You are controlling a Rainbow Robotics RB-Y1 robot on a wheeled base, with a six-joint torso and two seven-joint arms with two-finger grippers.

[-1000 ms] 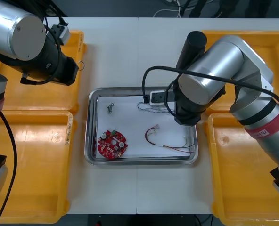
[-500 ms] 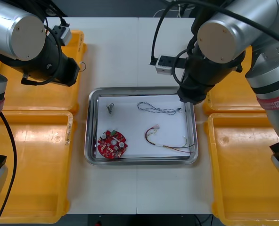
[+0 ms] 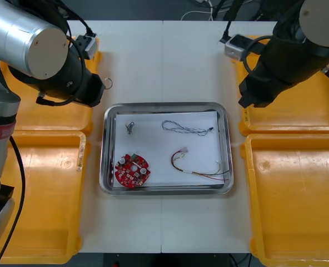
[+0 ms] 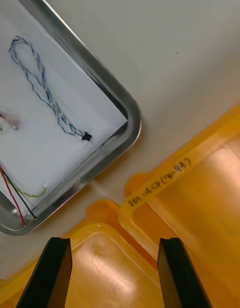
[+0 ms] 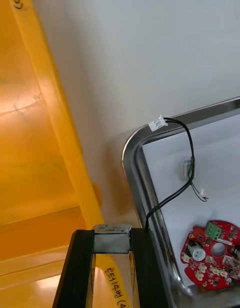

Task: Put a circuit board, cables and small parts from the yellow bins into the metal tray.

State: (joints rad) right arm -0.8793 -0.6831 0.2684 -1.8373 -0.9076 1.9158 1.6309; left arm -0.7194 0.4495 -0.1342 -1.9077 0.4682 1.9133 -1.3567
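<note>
My left gripper (image 5: 112,236) is shut on a small silver metal block with a black cable (image 5: 192,158), which arcs over the metal tray's (image 5: 131,168) corner to a white plug. In the front view the left arm (image 3: 70,78) hangs by the tray's (image 3: 167,104) far left corner, with a loop of the black cable (image 3: 106,83) showing. The tray holds a red circuit board (image 3: 132,171), a small metal part (image 3: 130,128), a blue and white cable (image 3: 187,129) and a red and yellow cable (image 3: 200,168). My right gripper (image 4: 115,248) is open and holds nothing, above the rims of the right bins (image 4: 160,184).
Two yellow bins (image 3: 36,194) lie at the left and two (image 3: 298,194) at the right. Bare table runs beyond and in front of the tray. The right arm (image 3: 287,61) hovers over the far right bin (image 3: 320,105).
The right arm has pulled back from the tray to the far right bin, leaving the blue and white cable inside. The left arm has shifted slightly right toward the tray.
</note>
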